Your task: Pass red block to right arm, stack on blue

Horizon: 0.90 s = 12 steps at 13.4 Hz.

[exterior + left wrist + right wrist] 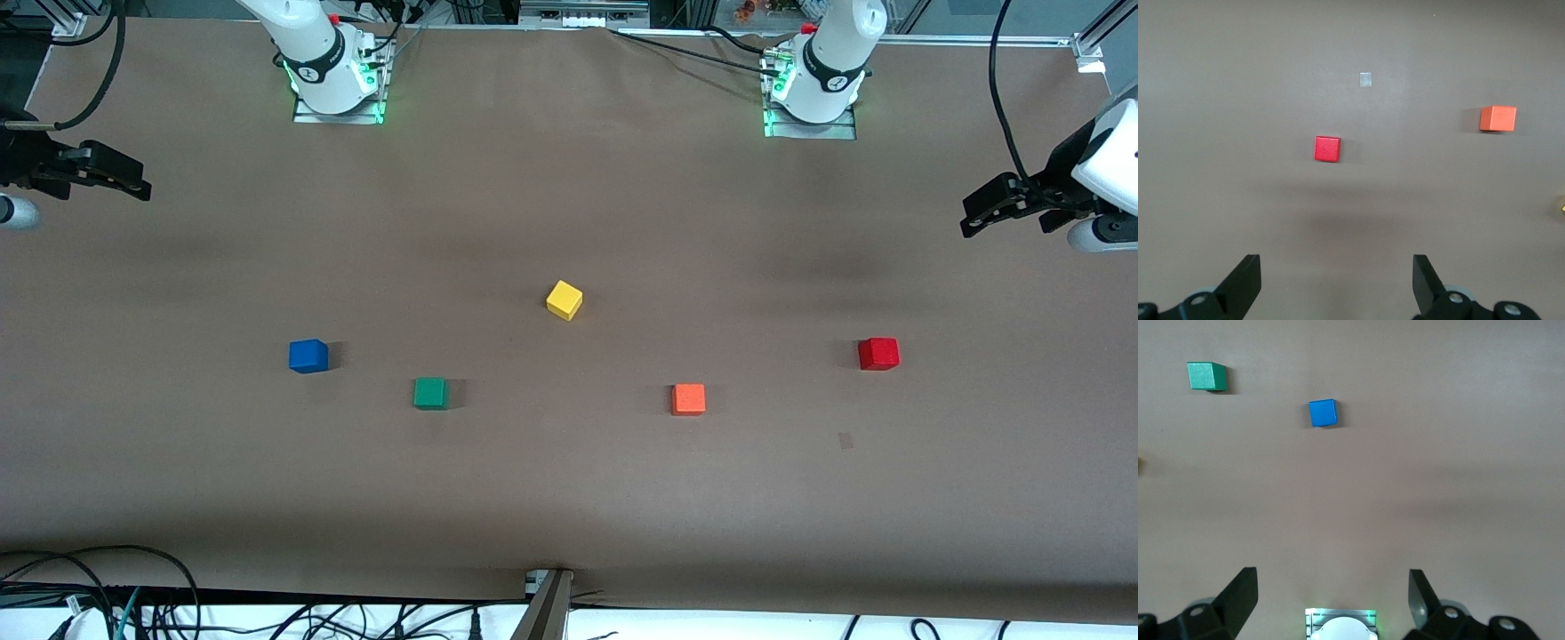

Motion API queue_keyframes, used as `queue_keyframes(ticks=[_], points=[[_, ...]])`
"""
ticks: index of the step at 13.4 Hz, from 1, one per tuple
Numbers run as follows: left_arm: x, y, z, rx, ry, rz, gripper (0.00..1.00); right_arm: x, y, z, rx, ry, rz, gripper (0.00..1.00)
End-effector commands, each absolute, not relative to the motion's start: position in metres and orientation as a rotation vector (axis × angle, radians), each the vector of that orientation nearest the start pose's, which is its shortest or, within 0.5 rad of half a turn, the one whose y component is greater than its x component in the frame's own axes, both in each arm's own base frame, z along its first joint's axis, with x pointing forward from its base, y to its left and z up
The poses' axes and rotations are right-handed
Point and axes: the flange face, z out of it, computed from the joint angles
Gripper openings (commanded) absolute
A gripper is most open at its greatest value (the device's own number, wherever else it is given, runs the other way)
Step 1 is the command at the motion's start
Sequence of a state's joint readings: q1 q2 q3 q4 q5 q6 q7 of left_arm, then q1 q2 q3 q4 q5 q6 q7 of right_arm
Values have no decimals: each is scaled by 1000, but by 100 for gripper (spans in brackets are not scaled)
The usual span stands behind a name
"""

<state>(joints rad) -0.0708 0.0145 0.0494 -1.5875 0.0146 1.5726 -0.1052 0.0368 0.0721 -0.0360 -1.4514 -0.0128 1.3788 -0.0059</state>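
The red block sits untouched on the surface toward the left arm's end; the blue sits toward the right arm's end. You have no step completed. The left end effector and the right end effector hang released, holding nothing. Pickup, handover and stacking remain.

You find no legible text, label, brand or number anywhere; the round marks on the two arm bases are too small to read.
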Motion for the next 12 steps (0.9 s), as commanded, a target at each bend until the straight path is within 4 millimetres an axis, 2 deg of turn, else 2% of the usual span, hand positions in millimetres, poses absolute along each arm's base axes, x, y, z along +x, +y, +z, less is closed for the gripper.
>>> queue_keyframes(ticks=[1, 7, 12], points=[[564, 3, 613, -3087, -125, 37, 100, 559, -3, 630, -3135, -17, 214, 100], [561, 1, 610, -3091, -121, 72, 100, 559, -7, 629, -3135, -5, 217, 100], [562, -9, 610, -3098, -95, 73, 100, 559, -6, 630, -3135, -7, 214, 100]])
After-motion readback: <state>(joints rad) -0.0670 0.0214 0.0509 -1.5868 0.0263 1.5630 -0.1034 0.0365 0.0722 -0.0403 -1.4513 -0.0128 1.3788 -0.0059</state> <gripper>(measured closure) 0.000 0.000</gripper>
